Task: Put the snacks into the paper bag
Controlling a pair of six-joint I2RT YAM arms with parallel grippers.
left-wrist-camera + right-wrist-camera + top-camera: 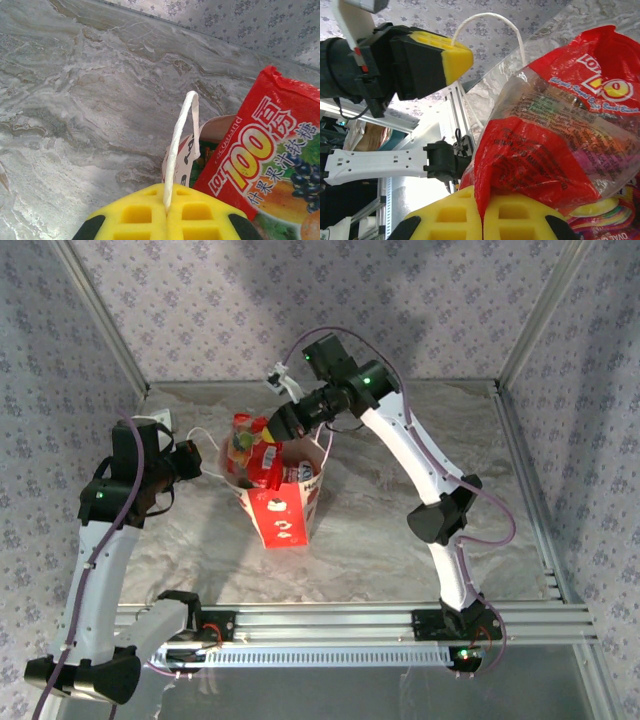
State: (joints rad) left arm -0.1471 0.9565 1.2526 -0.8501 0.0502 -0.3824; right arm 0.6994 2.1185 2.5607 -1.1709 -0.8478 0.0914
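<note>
Top external: paper bag (285,512) stands upright mid-table (400,540), mouth open, red lower part facing the arm bases. One red packet sticks up out of its mouth; the other snacks lie inside, reds and orange-yellows, crammed together; can't separate them all from here.

Left gripper (195,462) sits just left of the bag's rim, clenched on the white cord handle (180,135). In the left wrist view the yellow pads (135,215) are pressed together with the cord pinched between them, the loop rising toward the bag.

Right gripper (268,430) is above the bag's far side, clamped on the red packet (545,165). In the right wrist view its pads (445,220) meet on the packet's edge. The packet stands tall in the bag's mouth, partly inside.

Print on the red packet, left wrist view: big yellow "100", "Lot" beside it, white Chinese characters, grapes and an orange pictured below. The back panel is small text, too fine to read. A pink-striped packet (607,225) below it shows "OVAL". Bag lettering is too small to read.
</note>
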